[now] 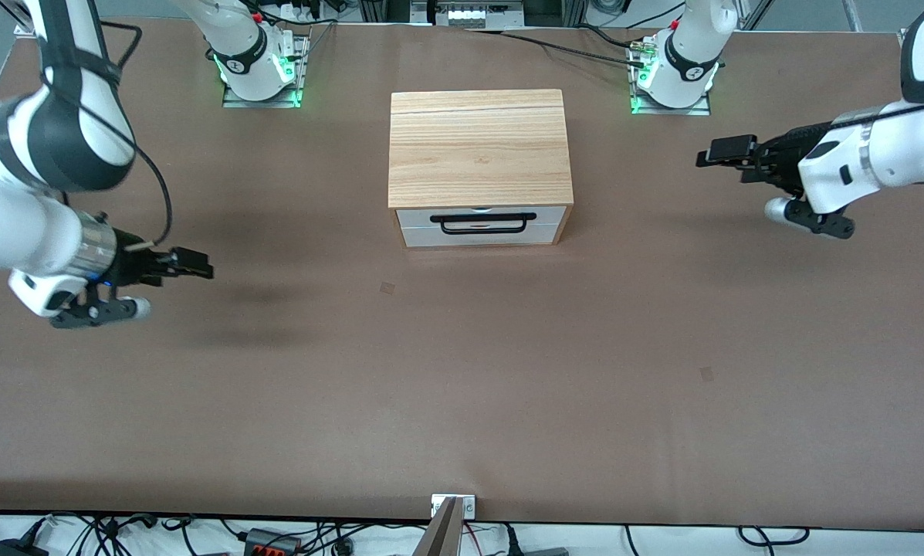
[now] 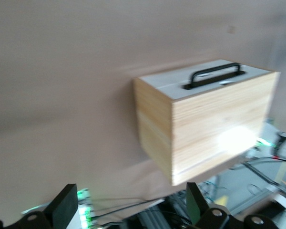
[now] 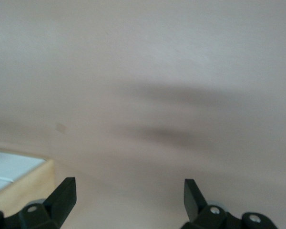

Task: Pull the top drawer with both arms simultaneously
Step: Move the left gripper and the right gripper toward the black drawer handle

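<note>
The top drawer (image 1: 481,217) is shut in the white front of a small cabinet. Its long black bar handle (image 1: 483,223) faces the front camera. The left wrist view shows the cabinet from its side, with the handle (image 2: 213,75) on the white front. My left gripper (image 1: 720,149) is open and empty. It hovers over the table toward the left arm's end, well apart from the cabinet, and shows in its own view (image 2: 131,205). My right gripper (image 1: 191,266) is open and empty over bare table toward the right arm's end, and its own view (image 3: 128,195) shows mostly table and a corner of the cabinet.
The cabinet's light striped-wood top (image 1: 478,147) stands mid-table between the two arm bases (image 1: 257,69) (image 1: 674,77). The brown table (image 1: 462,386) stretches wide in front of the drawer. A small clamp (image 1: 453,506) sits at the table's near edge.
</note>
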### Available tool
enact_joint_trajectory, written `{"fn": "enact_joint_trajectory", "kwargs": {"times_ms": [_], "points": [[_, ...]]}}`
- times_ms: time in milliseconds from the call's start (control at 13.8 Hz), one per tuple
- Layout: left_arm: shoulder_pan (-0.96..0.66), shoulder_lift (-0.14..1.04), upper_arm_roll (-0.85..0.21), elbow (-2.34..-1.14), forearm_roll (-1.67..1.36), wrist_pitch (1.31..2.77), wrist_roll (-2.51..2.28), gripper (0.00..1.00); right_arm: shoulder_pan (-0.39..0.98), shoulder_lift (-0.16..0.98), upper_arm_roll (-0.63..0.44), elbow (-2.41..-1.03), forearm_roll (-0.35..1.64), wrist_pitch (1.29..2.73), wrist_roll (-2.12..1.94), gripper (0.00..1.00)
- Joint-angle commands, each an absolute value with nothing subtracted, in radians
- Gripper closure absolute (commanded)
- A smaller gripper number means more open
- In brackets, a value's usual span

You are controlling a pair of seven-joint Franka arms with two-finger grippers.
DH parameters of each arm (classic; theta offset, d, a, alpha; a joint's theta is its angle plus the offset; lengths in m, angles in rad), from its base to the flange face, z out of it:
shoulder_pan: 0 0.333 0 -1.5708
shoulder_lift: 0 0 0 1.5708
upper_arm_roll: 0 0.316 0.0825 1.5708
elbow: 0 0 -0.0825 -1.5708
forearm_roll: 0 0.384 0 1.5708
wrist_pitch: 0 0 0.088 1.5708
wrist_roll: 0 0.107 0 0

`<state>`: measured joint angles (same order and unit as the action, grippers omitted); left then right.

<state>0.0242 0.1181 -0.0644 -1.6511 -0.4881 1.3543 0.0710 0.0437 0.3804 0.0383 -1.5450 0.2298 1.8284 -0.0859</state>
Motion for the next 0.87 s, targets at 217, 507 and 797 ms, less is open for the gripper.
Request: {"fn": "enact_joint_trajectory", "kwargs": {"times_ms": [217,507,797], "points": [[0.018,0.271,-0.063,-1.676,-0.777,1.432,0.213,0.00,0.015,0.456,0.037,-1.560,0.656,1.890,-0.233,0.00],[0.014,0.321,-0.064,-1.822,-0.983,1.595,0.506,0.00,0.003,0.564,0.038,-1.586,0.917,1.885,-0.677,0.00],[0.017,0.431,-0.075,-1.882,-1.188,1.608,0.710,0.00,0.011,0.629,0.064,-1.647,1.170,1.786,-0.853,0.00]]}}
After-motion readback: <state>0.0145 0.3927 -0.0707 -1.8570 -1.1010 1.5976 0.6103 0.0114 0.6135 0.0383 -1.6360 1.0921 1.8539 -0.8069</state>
